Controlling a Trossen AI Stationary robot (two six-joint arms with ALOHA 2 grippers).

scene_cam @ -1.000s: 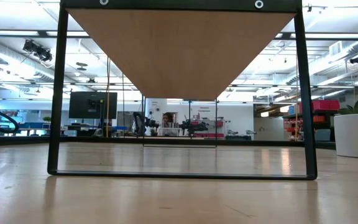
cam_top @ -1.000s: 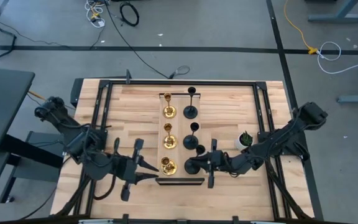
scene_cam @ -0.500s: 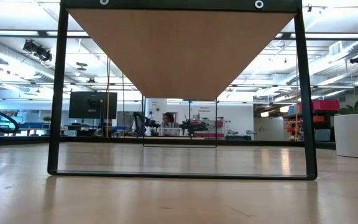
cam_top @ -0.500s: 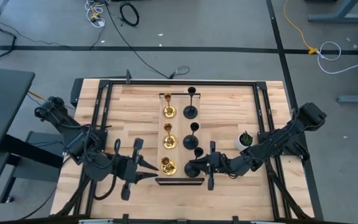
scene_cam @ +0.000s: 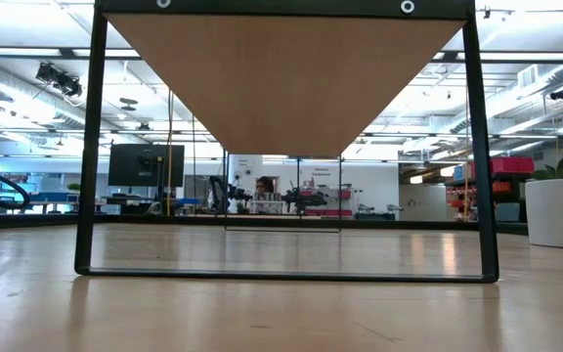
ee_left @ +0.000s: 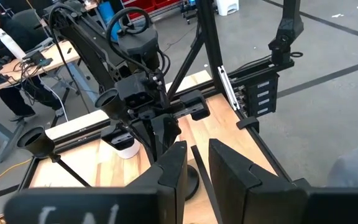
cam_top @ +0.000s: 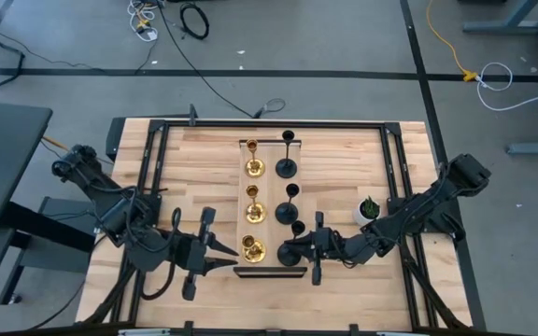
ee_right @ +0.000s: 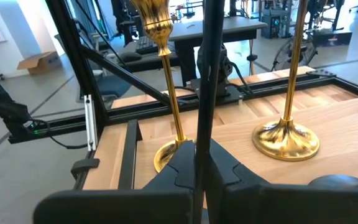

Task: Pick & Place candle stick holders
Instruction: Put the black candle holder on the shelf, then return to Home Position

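Three gold holders and three black holders stand in two rows on a pale board. My right gripper is shut on the near black holder. My left gripper is open and empty, just left of the near gold holder. It points toward the table's right, and its fingers stand apart. In the right wrist view, two gold holders stand beyond the held stem. My right gripper pinches the near black holder's thin stem between its two fingers. The fingers come level from the table's right side and lie across the stem. The stem stands upright in the hold. I cannot tell whether the base is on the board.
A small white pot with a green plant stands right of the board, close to my right arm. A dark bar lies at the board's near end. A black frame runs around the table top. Bare wood lies at the far left and far right.
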